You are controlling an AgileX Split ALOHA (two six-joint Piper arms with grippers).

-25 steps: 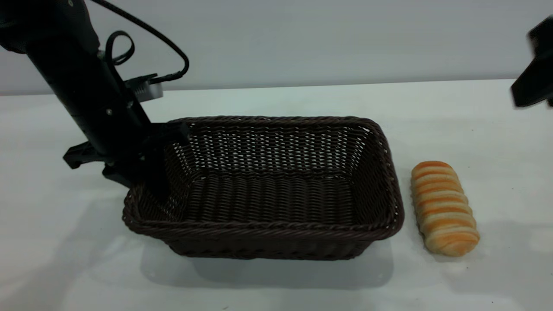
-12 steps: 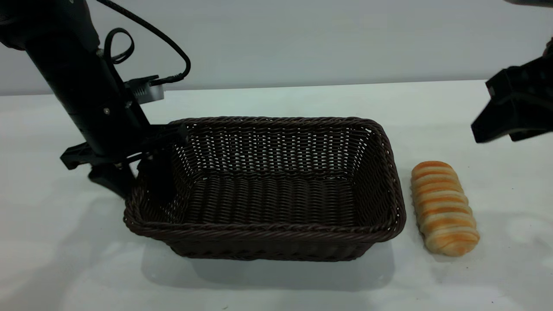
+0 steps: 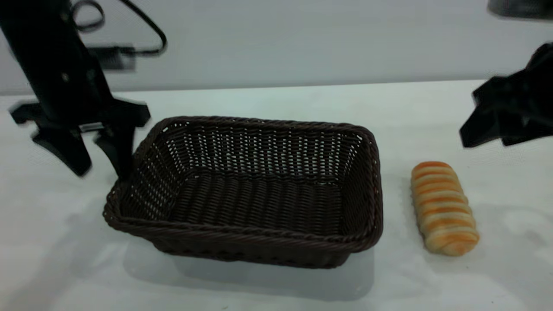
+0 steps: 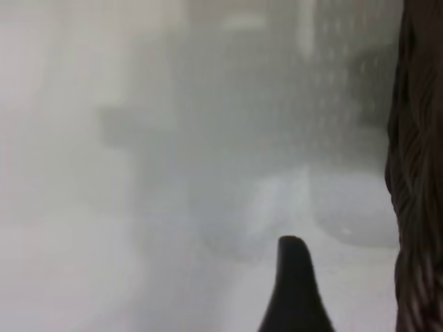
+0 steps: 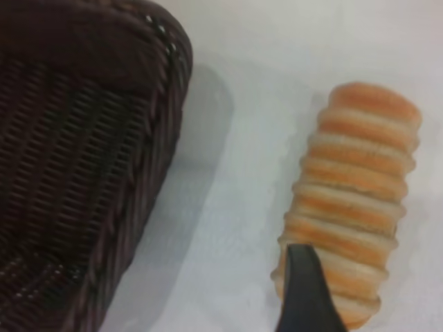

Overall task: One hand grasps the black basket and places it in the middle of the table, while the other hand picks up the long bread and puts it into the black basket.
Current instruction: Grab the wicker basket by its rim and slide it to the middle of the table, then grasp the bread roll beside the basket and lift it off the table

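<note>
The black basket (image 3: 242,235) rests on the white table (image 3: 281,97), slightly left of the middle. My left gripper (image 3: 103,172) hangs open just outside the basket's left end, clear of the rim; its wrist view shows one finger (image 4: 294,290) beside the woven wall (image 4: 419,173). The long bread (image 3: 444,207) lies on the table right of the basket, apart from it. Above and to the right of the bread, my right gripper (image 3: 486,140) hovers open. In its wrist view one finger (image 5: 304,290) overlaps the bread (image 5: 353,200), with the basket's corner (image 5: 83,173) alongside.
A grey wall (image 3: 302,39) stands behind the table's far edge. A black cable (image 3: 151,30) loops off the left arm. Bare tabletop lies in front of the basket and around the bread.
My left gripper let go of the basket's left rim, opened and moved up and to the left. The basket shifted a little left. The right gripper came in toward the bread.
</note>
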